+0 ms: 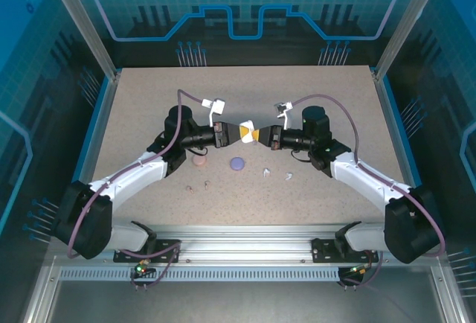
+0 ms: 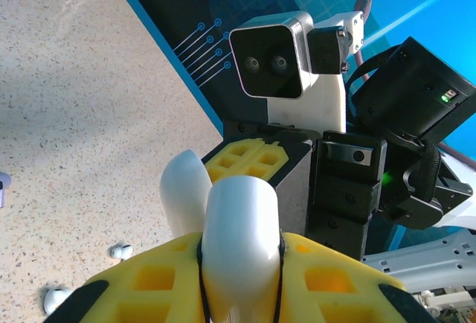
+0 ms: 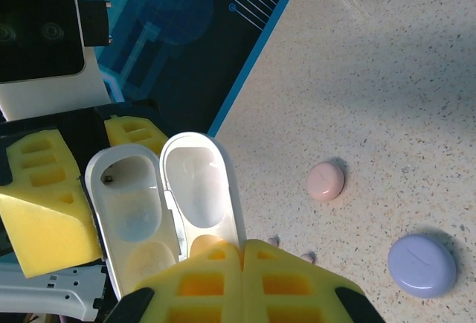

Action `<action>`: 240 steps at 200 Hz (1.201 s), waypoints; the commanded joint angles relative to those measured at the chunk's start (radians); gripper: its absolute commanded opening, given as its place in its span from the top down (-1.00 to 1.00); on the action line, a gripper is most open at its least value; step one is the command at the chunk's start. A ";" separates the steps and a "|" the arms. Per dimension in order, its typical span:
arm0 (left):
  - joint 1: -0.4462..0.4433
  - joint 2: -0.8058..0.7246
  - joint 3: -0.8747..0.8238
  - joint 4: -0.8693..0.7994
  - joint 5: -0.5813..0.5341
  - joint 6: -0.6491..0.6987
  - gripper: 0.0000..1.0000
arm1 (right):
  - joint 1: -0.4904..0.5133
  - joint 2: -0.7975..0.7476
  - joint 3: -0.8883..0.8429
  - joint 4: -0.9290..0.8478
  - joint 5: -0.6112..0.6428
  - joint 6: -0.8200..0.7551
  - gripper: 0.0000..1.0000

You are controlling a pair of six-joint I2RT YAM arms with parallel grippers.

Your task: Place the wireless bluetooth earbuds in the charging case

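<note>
Two grippers faced each other over the middle of the table [image 1: 149, 100], sharing one white charging case [image 1: 248, 126] held off the surface. L gripper [image 2: 239, 263] was clamped on the case's base, yellow pads [image 2: 141, 286] on either side, prob. so the base couldn't shift while the other arm worked the hinge. R gripper [image 3: 244, 263] had its pads together, pinched on the end of the lid [image 3: 201, 189] by my read. The lid stood swung back beside the base, so the case was open & both wells [image 3: 134, 211] looked empty. Splitting the job this way made sense: a small, smooth, rounded shell would likely skid if one claw pried at it on the table. No earbuds were in the case yet. The white earbuds [image 1: 265, 173] lay on the table near the purple case [image 1: 237, 164], on its R, the pair a little apart. Two more tiny buds [image 1: 190, 188] sat on the near side of the pink case [image 1: 199, 161], colour too small to tell. Both those cases were shut & lay apart from each other. Task looked early: case opened, nothing inserted. Next step prob. needed one claw freed to fetch a bud while the other steadied the case. Such tiny stemmed buds would be fiddly to pinch & line up w/ a well.
</note>
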 commanded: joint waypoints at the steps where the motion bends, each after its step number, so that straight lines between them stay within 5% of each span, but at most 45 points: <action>1: -0.005 0.000 -0.008 0.011 -0.010 0.001 1.00 | 0.012 -0.005 0.033 -0.007 0.011 -0.004 1.00; 108: -0.004 -0.051 -0.027 -0.037 -0.092 0.029 0.99 | 0.006 -0.010 0.032 -0.035 0.056 -0.001 1.00; 123: -0.003 -0.055 -0.026 -0.054 -0.109 0.031 0.00 | 0.003 -0.010 0.038 -0.050 0.062 -0.011 1.00; 153: 0.020 -0.099 -0.013 -0.131 -0.134 0.067 -0.61 | -0.026 -0.008 0.080 -0.172 0.069 -0.097 1.00; 181: 0.072 -0.137 0.065 -0.303 -0.109 0.155 -0.85 | -0.076 -0.009 0.170 -0.352 0.072 -0.248 1.00; 240: 0.104 0.022 0.386 -0.743 0.119 0.444 -0.97 | -0.092 0.090 0.444 -0.751 0.091 -0.649 1.00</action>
